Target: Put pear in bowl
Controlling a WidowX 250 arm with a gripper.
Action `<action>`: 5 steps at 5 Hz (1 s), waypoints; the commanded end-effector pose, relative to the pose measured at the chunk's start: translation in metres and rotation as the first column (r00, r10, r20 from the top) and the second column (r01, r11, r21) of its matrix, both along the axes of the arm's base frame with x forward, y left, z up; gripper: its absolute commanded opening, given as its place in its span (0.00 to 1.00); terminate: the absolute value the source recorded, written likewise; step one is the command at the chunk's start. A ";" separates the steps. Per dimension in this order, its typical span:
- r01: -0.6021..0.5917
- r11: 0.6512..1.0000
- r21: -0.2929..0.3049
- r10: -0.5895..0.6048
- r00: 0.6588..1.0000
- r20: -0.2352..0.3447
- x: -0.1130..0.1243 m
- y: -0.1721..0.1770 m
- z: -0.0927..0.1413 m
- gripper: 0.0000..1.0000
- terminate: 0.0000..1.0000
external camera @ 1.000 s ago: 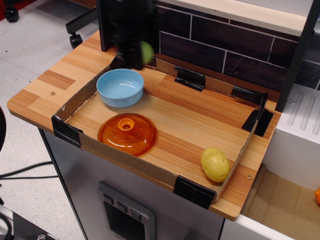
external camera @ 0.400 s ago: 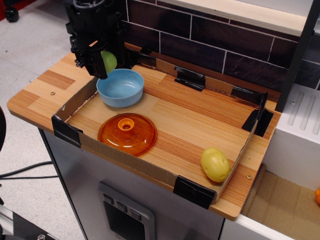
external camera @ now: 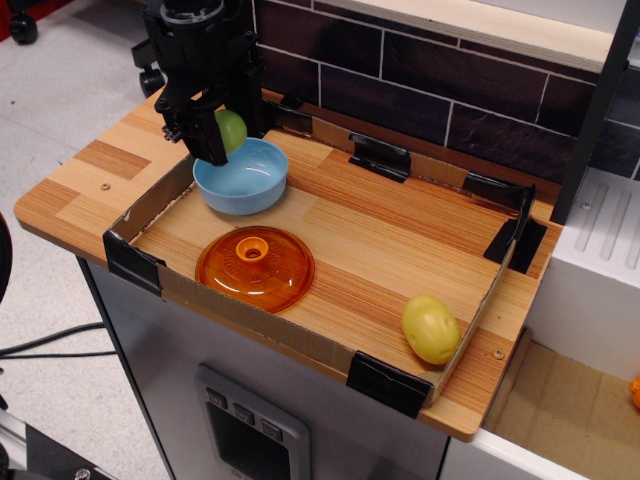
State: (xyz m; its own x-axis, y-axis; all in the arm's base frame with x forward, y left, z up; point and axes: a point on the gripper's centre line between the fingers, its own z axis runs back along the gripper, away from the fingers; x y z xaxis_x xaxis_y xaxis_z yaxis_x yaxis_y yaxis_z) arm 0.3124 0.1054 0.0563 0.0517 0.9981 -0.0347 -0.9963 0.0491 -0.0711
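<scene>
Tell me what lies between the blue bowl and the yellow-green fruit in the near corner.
Only the orange lid sits near that line, slightly to its near side; otherwise bare wood runs from the bowl to the fruit.

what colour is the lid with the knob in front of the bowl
Translucent orange; the lid shows clearly in the only view, observation.image.

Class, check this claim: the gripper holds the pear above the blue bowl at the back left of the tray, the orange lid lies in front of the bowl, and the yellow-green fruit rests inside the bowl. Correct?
One detail is wrong. In observation.image, the yellow-green fruit rests in the tray's front right corner, not inside the bowl. The rest holds: the gripper holds the pear above the bowl, and the orange lid lies in front of it.
</scene>
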 end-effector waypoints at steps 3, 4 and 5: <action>0.059 0.998 0.011 -0.060 0.990 0.131 0.006 0.010 0.076 1.00 0.00; 0.059 0.998 0.011 -0.060 0.990 0.131 0.006 0.010 0.076 1.00 0.00; 0.059 0.998 0.011 -0.060 0.990 0.131 0.006 0.010 0.076 1.00 1.00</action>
